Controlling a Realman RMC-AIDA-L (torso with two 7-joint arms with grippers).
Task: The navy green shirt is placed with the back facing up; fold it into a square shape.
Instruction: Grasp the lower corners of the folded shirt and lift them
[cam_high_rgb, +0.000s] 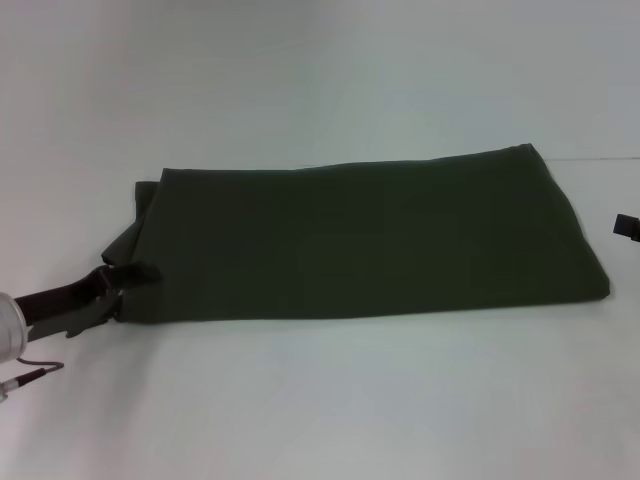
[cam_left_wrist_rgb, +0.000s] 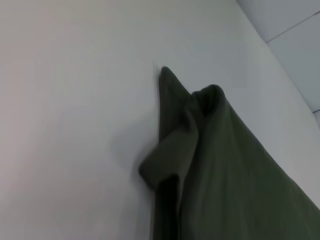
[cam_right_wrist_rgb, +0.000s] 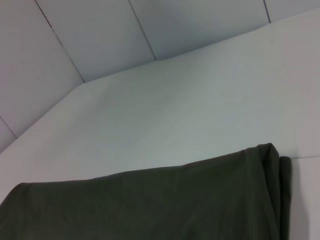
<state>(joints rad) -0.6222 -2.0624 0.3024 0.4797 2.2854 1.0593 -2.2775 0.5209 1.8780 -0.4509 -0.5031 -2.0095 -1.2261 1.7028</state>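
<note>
The left tool (cam_high_rgb: 112, 290) is dark with slim fingers, behind it a silver-white wrist and thin cable

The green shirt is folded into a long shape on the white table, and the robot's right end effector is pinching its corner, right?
Not quite. It is the left end effector at the corner of the navy green shirt, as the head view shows. The right end effector only peeks in at the edge, apart from the shirt. The shirt does lie folded long on the white table.

The left arm reaches in low from the near left, its left gripper (cam_high_rgb: 122, 283) pinched on a fold at the left end of the navy green shirt (cam_high_rgb: 360, 240), while the right gripper (cam_high_rgb: 626, 226) barely shows at the right edge.
</note>
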